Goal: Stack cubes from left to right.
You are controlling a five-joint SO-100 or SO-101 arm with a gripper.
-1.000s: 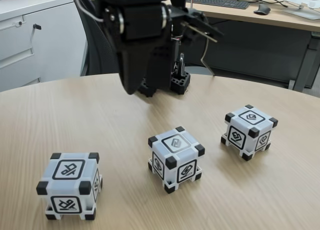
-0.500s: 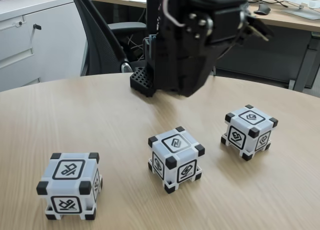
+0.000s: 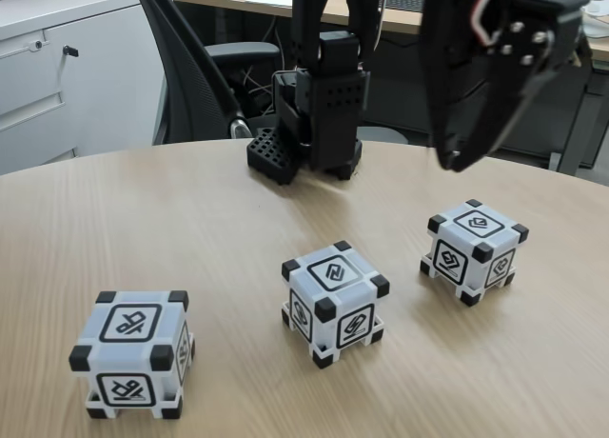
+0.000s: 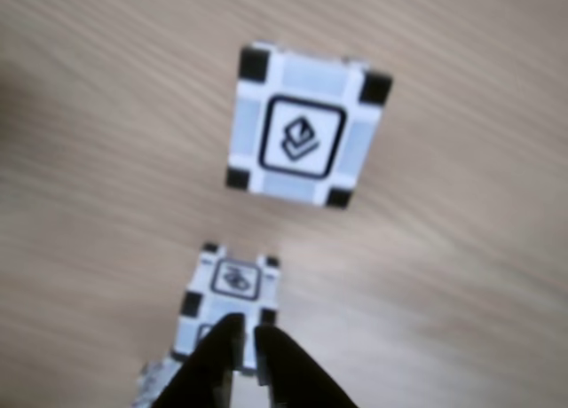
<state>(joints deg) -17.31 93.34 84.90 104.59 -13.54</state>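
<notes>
Three cubes are sitting apart on the table (image 3: 190,219), fixed view, left to right: left cube (image 3: 132,352) at 7 o'clock, middle cube (image 3: 334,301) near center, right cube (image 3: 473,250) at 3 o'clock. Gripper (image 3: 454,162) is hanging above the right cube, touching nothing. Other view: gripper (image 4: 247,333) is nearly clenched, narrow slit between tips, empty.

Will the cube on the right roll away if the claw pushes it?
Probably not. The right cube sits flat on the wooden table with square sides, so it would likely slide. It looks like stiff plastic, probably light, and its smooth faces might slip in the claw.
</notes>
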